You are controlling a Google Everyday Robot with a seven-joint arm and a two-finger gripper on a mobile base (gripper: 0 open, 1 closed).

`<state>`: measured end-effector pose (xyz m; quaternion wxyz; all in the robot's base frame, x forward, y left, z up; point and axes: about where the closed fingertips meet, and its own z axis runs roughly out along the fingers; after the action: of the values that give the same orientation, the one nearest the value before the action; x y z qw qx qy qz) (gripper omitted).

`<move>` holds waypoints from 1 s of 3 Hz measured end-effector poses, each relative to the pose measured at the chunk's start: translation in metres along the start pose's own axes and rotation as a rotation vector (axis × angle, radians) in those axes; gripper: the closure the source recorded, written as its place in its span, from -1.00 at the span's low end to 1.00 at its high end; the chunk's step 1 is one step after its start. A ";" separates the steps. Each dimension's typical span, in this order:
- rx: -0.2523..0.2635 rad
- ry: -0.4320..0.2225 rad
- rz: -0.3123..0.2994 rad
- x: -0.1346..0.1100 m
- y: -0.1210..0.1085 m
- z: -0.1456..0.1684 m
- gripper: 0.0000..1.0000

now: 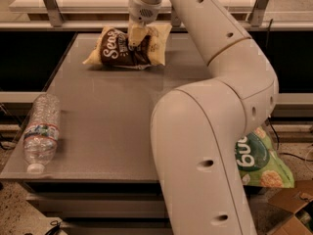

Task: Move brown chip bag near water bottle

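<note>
camera view showed the gripper (pixel 137 37) at the far side of the table (pixel 112 111), jaws clamped on the brown chip bag (pixel 116 54); the water bottle (pixel 41 131) lay well apart, near left.

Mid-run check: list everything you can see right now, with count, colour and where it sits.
brown chip bag: one, dark brown with cream edges, far side of the table
water bottle: one, clear with white cap, lying at the near left edge of the table
table: one, grey, centre of view
green snack bag: one, green, off the table at lower right, partly hidden by the arm
cardboard box: one, brown, bottom right corner
arm: one, white, reaching from the near right to the far side
gripper: one, shut on the brown chip bag's top
</note>
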<state>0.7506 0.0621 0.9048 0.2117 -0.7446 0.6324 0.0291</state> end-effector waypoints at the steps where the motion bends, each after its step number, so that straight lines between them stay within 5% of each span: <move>1: 0.032 -0.010 -0.034 -0.013 -0.004 -0.021 1.00; 3: 0.035 -0.053 -0.129 -0.053 0.003 -0.055 1.00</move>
<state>0.7248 0.0911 0.9706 0.2426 -0.7791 0.5776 0.0242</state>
